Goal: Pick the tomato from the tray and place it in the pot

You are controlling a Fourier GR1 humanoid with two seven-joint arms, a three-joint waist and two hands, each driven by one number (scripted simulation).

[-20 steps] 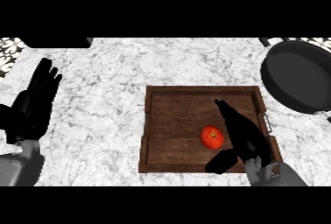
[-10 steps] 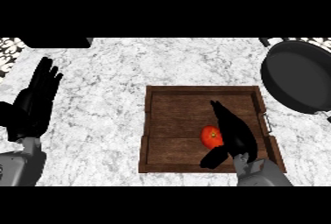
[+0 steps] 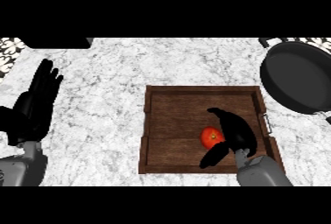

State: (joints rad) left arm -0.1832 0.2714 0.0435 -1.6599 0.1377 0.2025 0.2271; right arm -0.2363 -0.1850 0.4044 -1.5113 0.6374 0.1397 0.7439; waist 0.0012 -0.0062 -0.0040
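Observation:
A red tomato (image 3: 211,136) lies on the dark wooden tray (image 3: 181,105), toward its lower right. My right hand (image 3: 234,130) is over the tray, right beside the tomato on its right side. The fingers stretch up past it and the thumb reaches below it, so the hand brackets the tomato without closing round it. It is open. The black pot (image 3: 302,78) sits at the upper right, beyond the tray's right edge. My left hand (image 3: 31,111) rests open at the far left, fingers up.
The marble counter (image 3: 110,87) spreads left of and above the tray. A dark object (image 3: 55,42) sits at the top left edge. A metal handle (image 3: 264,123) is on the tray's right rim.
My right hand has shifted left and a little up, closing in on the tomato with the thumb swinging under it. The tomato, tray and left hand have stayed put.

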